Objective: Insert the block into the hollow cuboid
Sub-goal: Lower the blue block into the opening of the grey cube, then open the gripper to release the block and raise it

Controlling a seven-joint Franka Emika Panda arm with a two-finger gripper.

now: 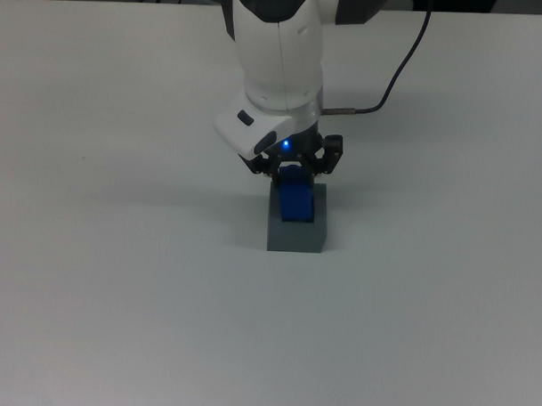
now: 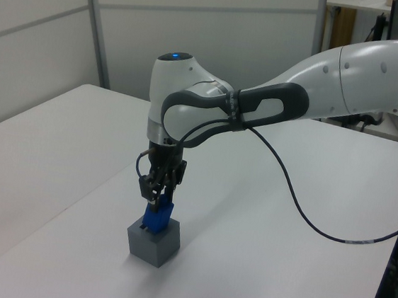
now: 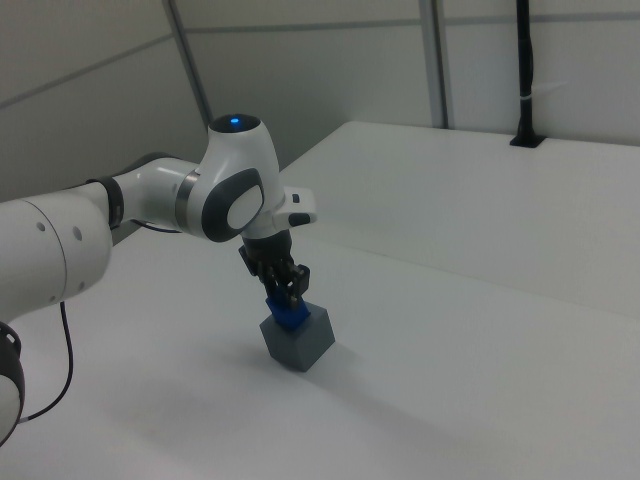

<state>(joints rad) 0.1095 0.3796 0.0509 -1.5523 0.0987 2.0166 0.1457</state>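
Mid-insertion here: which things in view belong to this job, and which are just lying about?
Belongs to the job:
- small bright-blue rectangular block, held by the end effector, lower end at the box's top recess
- matte grey hollow box on the white table

Just there:
- black cable trailing from the arm
- black post at the table's far edge

Top view: the arm's white wrist housing covers the upper part of the gripper (image 1: 294, 171), and the arm itself is cut off by the upper picture edge. The block (image 1: 295, 202) stands in front of the recess of the hollow cuboid (image 1: 296, 234), so how deep it sits cannot be told. Left view: the block's (image 2: 156, 216) lower end is visible at the recess of the hollow cuboid (image 2: 152, 243); the arm runs off the right picture edge. Right view: the block (image 3: 289, 316) is partly covered by the fingers (image 3: 290, 287). The table's (image 1: 90, 277) near edge lies outside the top view.
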